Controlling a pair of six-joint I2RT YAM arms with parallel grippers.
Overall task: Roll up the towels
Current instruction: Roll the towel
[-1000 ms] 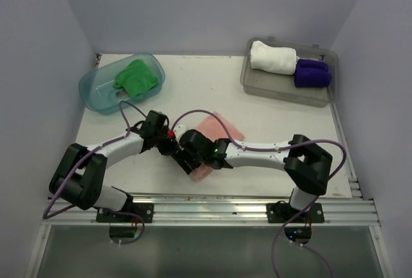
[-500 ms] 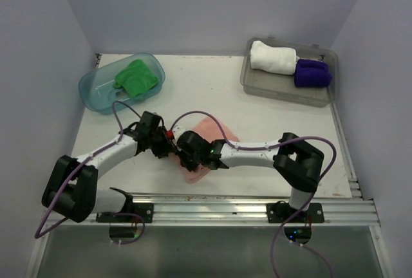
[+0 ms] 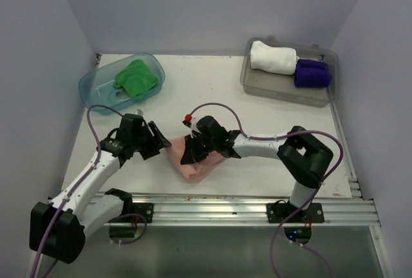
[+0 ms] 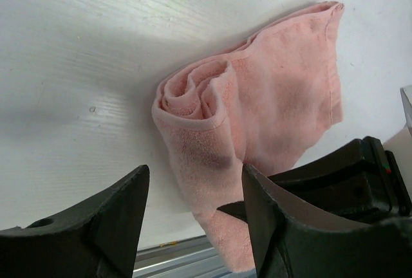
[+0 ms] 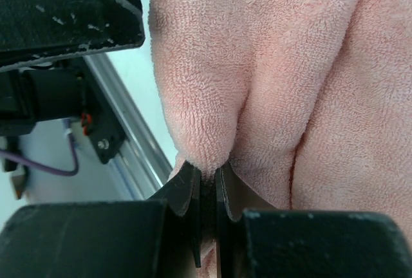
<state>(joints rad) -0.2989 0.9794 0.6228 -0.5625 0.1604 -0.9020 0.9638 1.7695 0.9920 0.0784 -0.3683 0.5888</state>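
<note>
Top external shows the pink towel [image 3: 198, 164] partly rolled on the near tabletop [image 3: 212, 91], right hand [image 3: 192, 152] pinching a fold, left hand [image 3: 161, 144] spread wide beside it, white roll [image 3: 273, 57] and purple roll [image 3: 312, 73] binned far right, green towel [image 3: 136, 76] waiting far left.

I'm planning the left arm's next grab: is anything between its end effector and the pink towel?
Nothing visible does: the open left end effector faces the rolled end of the pink towel directly.
</note>
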